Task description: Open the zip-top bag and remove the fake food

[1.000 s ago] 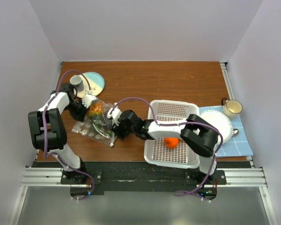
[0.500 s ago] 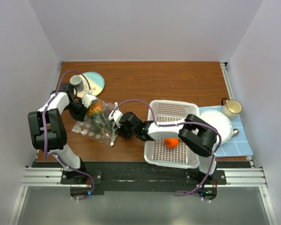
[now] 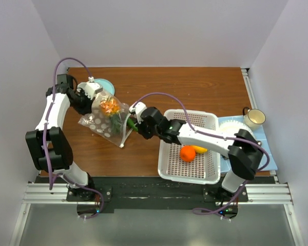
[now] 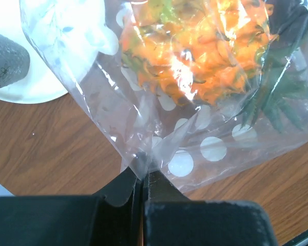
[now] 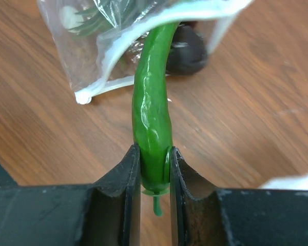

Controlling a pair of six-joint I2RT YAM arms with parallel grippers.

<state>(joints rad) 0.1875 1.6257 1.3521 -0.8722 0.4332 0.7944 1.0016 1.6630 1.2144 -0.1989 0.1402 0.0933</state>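
The clear dotted zip-top bag [image 3: 107,122] hangs tilted over the table, its mouth toward the right. My left gripper [image 3: 92,97] is shut on the bag's far corner [image 4: 143,163] and holds it up. An orange-and-green fake food piece [image 4: 195,56] lies inside the bag. My right gripper [image 5: 154,169] is shut on a long green cucumber-like piece [image 5: 153,120], which reaches out of the bag's mouth [image 3: 130,124]. A dark piece [image 5: 187,48] lies at the mouth. An orange [image 3: 187,153] and a yellow lemon [image 3: 199,149] lie in the white basket [image 3: 195,177].
A pale plate [image 4: 41,87] with a grey cup [image 4: 5,59] stands behind the bag at the far left. At the right are a white plate [image 3: 241,134] on a blue cloth [image 3: 262,154] and a mug [image 3: 254,118].
My left gripper has lifted the bag's corner up and toward the back. My right gripper has drawn back to the right with the green piece. The lemon now shows beside the orange.
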